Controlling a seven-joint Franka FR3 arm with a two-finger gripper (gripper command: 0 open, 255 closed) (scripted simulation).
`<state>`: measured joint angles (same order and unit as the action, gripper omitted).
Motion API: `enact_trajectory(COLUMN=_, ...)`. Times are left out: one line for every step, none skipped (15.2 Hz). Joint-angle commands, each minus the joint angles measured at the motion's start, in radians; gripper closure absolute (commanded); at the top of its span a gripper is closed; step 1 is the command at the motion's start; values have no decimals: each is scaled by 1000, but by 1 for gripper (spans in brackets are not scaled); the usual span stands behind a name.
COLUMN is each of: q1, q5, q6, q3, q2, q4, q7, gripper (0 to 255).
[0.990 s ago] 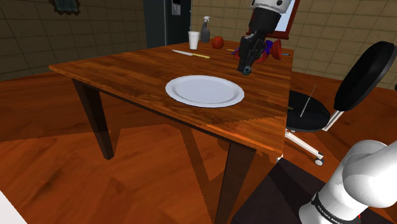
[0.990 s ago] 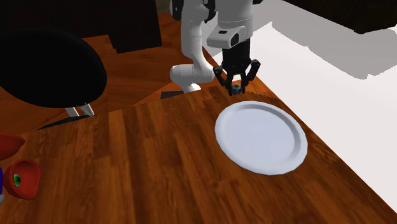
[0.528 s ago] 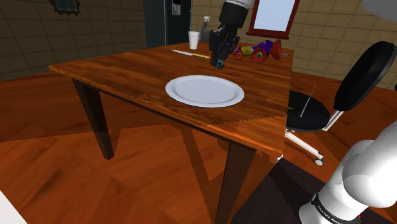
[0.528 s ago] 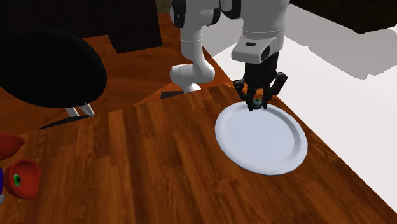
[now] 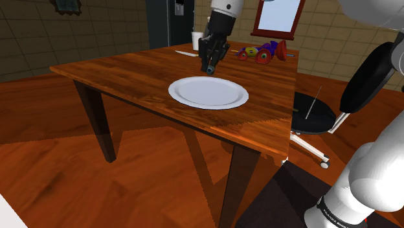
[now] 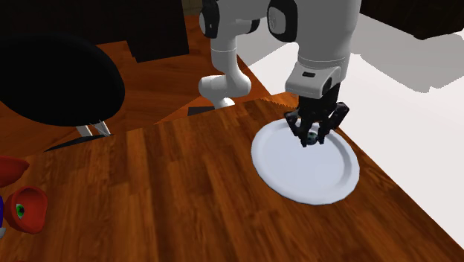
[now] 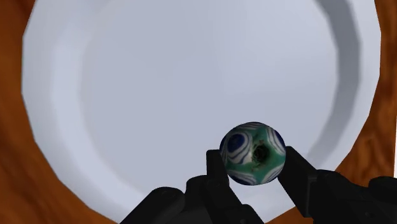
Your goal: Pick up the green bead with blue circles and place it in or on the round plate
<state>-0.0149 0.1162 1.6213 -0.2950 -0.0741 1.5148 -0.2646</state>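
Over the white round plate (image 7: 54,102), black gripper (image 6: 313,137) hangs, fingers (image 7: 299,177) pinched onto the green bead (image 7: 252,153) with blue-and-white circles, bead held off the plate, brown wooden table (image 5: 129,68) beneath.

The round white plate (image 7: 44,95) runs off the wrist view's edges. From the shoulder view, the green bead with blue circles (image 7: 253,153) is too tiny to tell.

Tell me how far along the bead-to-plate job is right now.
Done: the green-and-blue bead is off the table, clasped in the end effector. In hand: the carry, with the bead hanging over the white round plate. Left: lower it and release it onto the plate.
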Motion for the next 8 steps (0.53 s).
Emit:
enact_trajectory(q1=0, q5=4, q6=32, q3=1, q2=-11, q4=43, q7=4, gripper=255)
enact_trajectory(q1=0, q5=5, q6=47, q3=1, q2=-17, q4=63, q7=7, gripper=255)
enact_trajectory(q1=0, q5=7, q6=61, q3=2, q2=-22, q4=82, q7=9, gripper=255)
enact_trajectory(q1=1, q5=9, q6=76, q3=2, q2=-27, q4=102, q7=11, gripper=255)
enact_trajectory(q1=1, q5=10, q6=90, q3=2, q2=-31, q4=121, q7=14, gripper=255)
enact_trajectory(q1=1, q5=12, q6=104, q3=2, q2=-36, q4=139, q7=16, gripper=255)
enact_trajectory(q1=0, q5=13, q6=118, q3=3, q2=-40, q4=157, q7=18, gripper=255)
enact_trajectory(q1=0, q5=15, q6=132, q3=3, q2=-44, q4=175, q7=20, gripper=255)
